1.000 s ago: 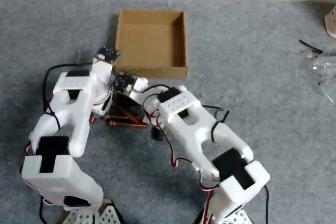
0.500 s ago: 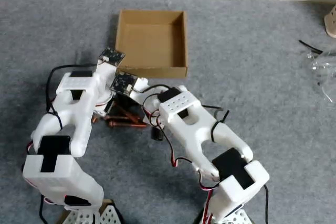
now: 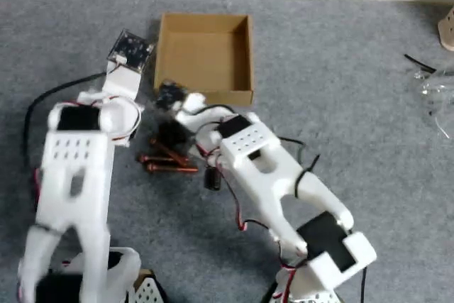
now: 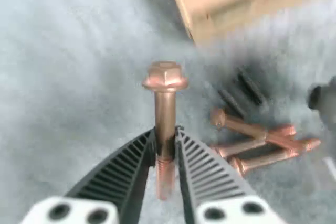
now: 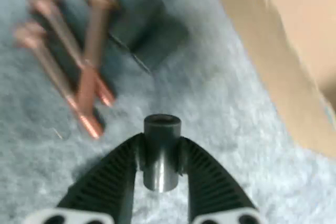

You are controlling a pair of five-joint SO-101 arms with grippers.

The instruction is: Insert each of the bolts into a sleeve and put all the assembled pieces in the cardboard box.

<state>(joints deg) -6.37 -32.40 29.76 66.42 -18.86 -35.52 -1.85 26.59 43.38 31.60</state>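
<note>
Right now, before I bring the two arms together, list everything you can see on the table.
cardboard box: one, brown, nothing inside, far side of the mat
loose bolts: three, copper, piled between the arms
held bolt: one, copper, head up
held sleeve: one, black, bore up
loose sleeves: black, beside the bolt pile, too blurred to count
clear plastic piece: one, right edge
beige object: one, cut off at right edge
mat: grey
left arm, right arm: white
left pincer: shut on the bolt's shank
right pincer: shut on the sleeve
</note>
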